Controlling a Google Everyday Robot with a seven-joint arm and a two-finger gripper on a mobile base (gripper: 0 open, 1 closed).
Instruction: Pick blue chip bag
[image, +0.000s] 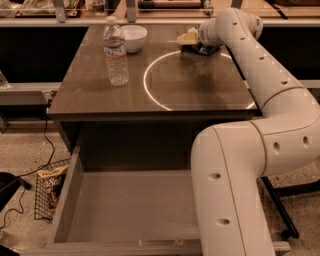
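Dark tabletop marked with a white ring. Water bottle upright near left edge, white bowl just behind it. Arm reaches across to the far right corner. Gripper sits low there, against the blue chip bag, which lies on the table mostly hidden beneath it. Grip state: cannot tell. Drawer below stands open. Tan snack bag in a wire basket on the floor, left.

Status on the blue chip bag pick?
Done: arm is stretched across the table, gripper at the blue chip bag near the far edge. In hand: the grasp; the wrist hides the contact. Left: lifting; the bag looks to be lying on the table.
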